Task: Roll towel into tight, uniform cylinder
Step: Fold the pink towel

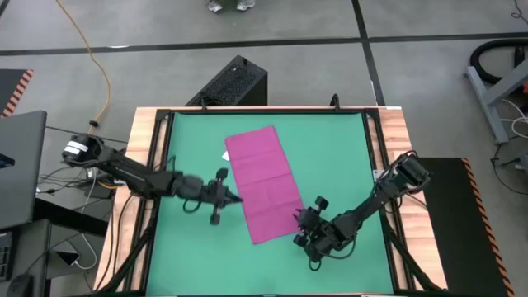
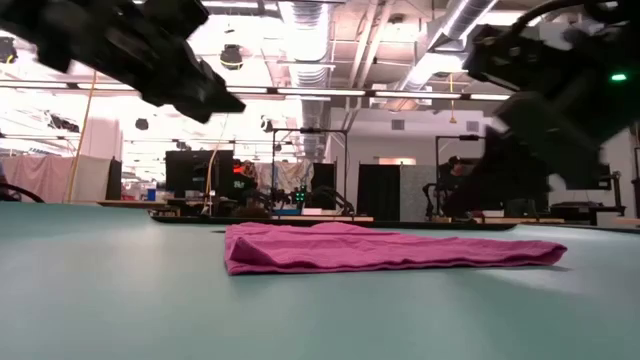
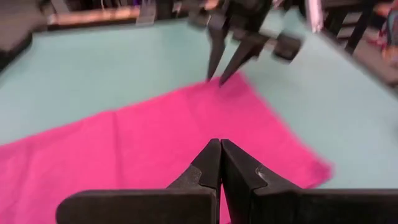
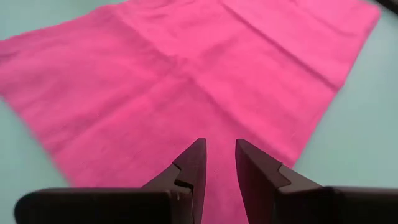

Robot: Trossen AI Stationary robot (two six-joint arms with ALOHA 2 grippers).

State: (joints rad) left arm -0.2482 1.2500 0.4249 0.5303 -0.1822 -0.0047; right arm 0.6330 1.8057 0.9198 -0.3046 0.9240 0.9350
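The magenta-pink towel (image 1: pixel 262 183) lies spread flat on the green mat (image 1: pixel 190 148), its long side running from far to near, with a small white tag (image 1: pixel 225 155) at its left edge. In the low view the towel (image 2: pixel 390 250) rests flat on the mat. My left gripper (image 1: pixel 239 199) is shut and hovers over the towel's left edge, its fingertips (image 3: pixel 219 146) above the cloth. My right gripper (image 1: pixel 299 217) hovers at the towel's near right corner, its fingers (image 4: pixel 219 149) a narrow gap apart above the cloth. It also shows in the left wrist view (image 3: pixel 219 78).
The mat is framed by the table's wooden border (image 1: pixel 147 165). A black box (image 1: pixel 235 82) stands on the floor beyond the far edge. A laptop (image 1: pixel 21 165) and cables lie off the table's left side. Bare mat lies on both sides of the towel.
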